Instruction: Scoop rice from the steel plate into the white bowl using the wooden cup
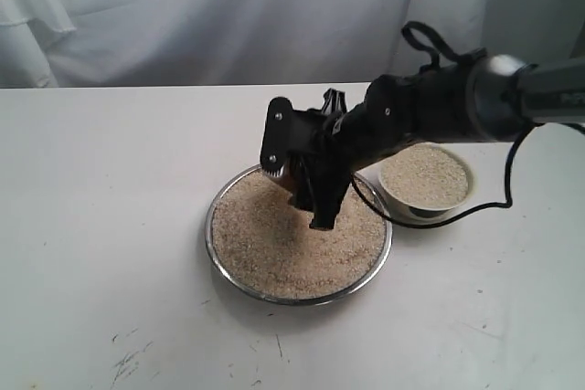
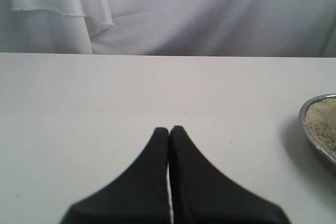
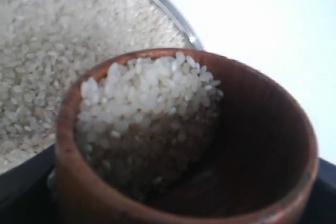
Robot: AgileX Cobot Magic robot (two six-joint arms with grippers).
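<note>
The right arm (image 1: 430, 107) is matte black, with chunky rounded joint housings that give way to a smooth silver-grey tube (image 1: 548, 79). A thin black cable (image 1: 507, 180) droops beneath it, and a black loop (image 1: 443, 47) rises on top. Its flat black wrist plate (image 1: 277, 139) carries small bright screws (image 1: 276, 117). The left jaws are two plain black wedges, broad-based, narrowing to rounded tips

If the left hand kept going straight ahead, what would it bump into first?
Probably nothing on the table. The shut left hand points across bare table, and the plate sits off to the side. The white curtain at the back looks first in line, though depth is unclear.
</note>
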